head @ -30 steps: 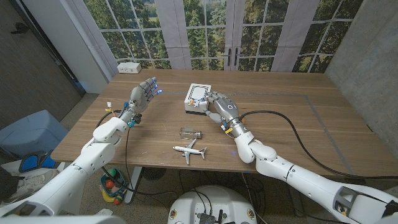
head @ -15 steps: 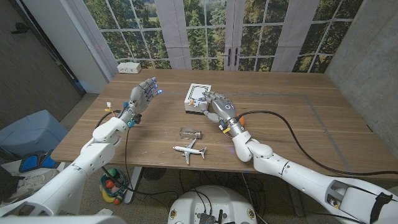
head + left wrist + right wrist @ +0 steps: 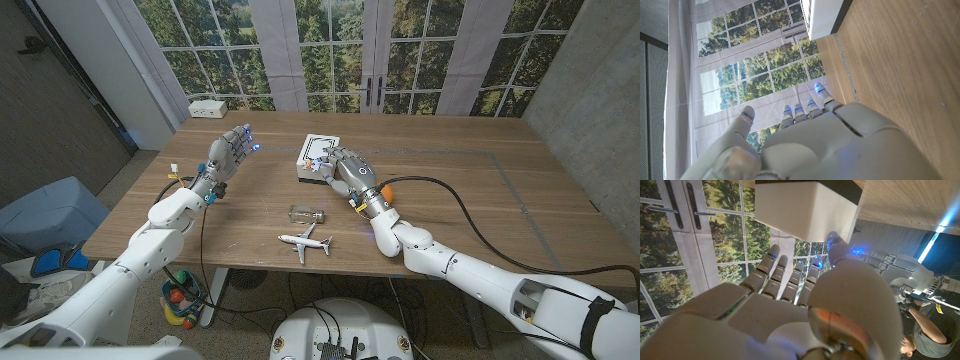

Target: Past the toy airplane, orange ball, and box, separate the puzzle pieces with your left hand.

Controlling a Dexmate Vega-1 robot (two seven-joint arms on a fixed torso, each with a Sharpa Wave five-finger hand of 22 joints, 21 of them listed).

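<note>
the left hand [image 3: 226,153] hangs over the table's [image 3: 480,200] left part with its fingers apart and nothing in them, well apart from everything the task names. the right hand [image 3: 345,167] is up against the white box [image 3: 318,155] at the middle of the far side, fingers spread over the box's near right corner and touching or all but touching it; it does not look to be holding anything. the orange ball [image 3: 388,186] peeks out just behind the right forearm. nearer the robot lie a small clear jar [image 3: 306,214] and, just in front of it, the toy airplane [image 3: 305,241]. the puzzle pieces cannot be made out; they may be what shows on top of the box, but that is too small to tell. by the look of it the task is at its reaching stage, with no separating begun. the next move calls for the left hand to travel rightward to wherever the pieces lie, and the right hand crowding the box could get in its way.
</note>
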